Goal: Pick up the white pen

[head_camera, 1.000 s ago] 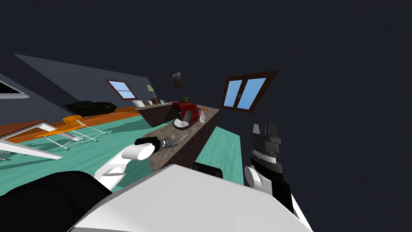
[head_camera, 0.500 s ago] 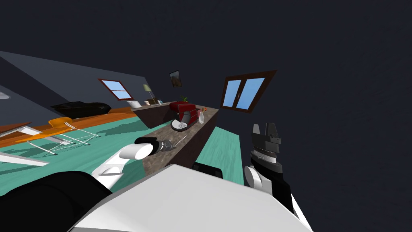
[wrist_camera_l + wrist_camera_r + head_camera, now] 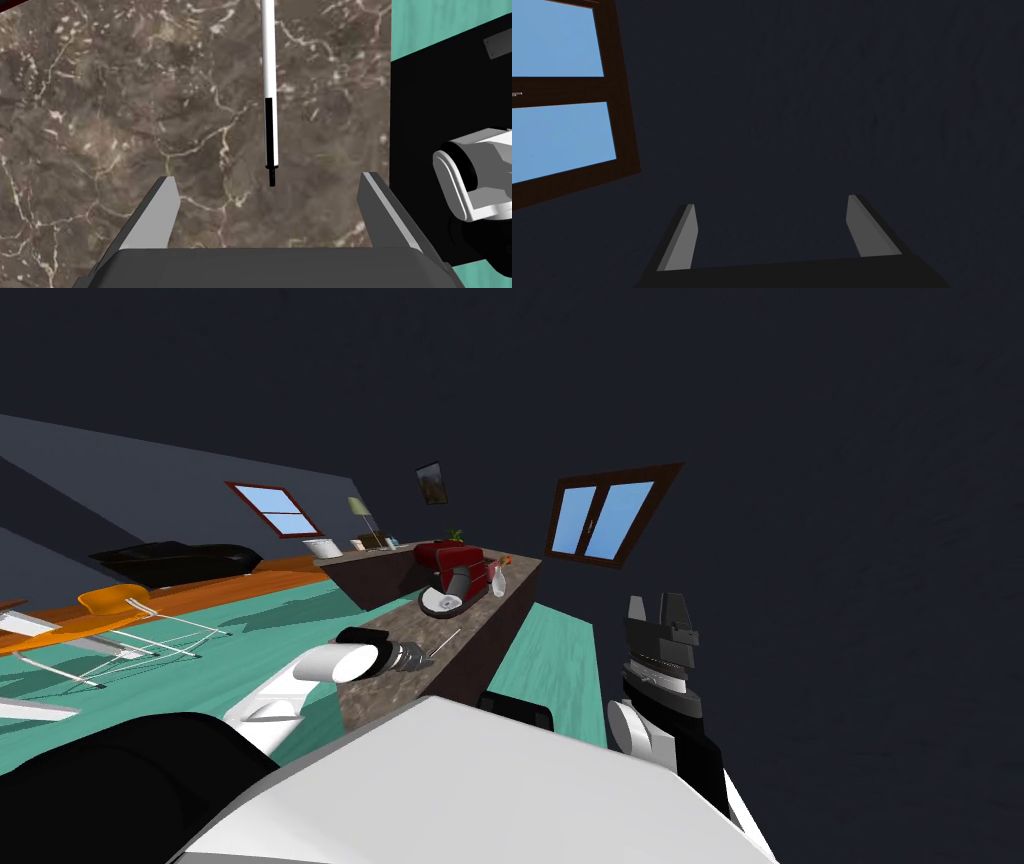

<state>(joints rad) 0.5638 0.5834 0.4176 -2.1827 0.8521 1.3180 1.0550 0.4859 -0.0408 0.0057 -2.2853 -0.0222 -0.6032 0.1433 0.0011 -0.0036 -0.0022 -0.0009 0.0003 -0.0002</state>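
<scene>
The white pen [image 3: 268, 65] with a black end lies on a brown marbled counter [image 3: 100, 125]. In the head view the thin pen [image 3: 446, 640] lies just beyond my left gripper [image 3: 428, 656]. In the left wrist view my left gripper [image 3: 270, 182] is open, its fingers [image 3: 162, 205] either side of the pen's black tip, which sits just ahead of the gap and about midway between the fingers. My right gripper [image 3: 660, 610] is raised at the right, away from the counter, and its fingers [image 3: 684, 235] stand open with nothing between them.
Farther along the counter [image 3: 500, 608] stand a red and grey appliance [image 3: 455, 573] and a small pale vase [image 3: 498, 580]. The counter's edge drops to teal floor [image 3: 560, 648] on my right. An orange chair [image 3: 120, 600] and white frames stand far left.
My head view has swung: the room's left side slid leftward. The left gripper stays just short of the pen; the right arm holds still.
</scene>
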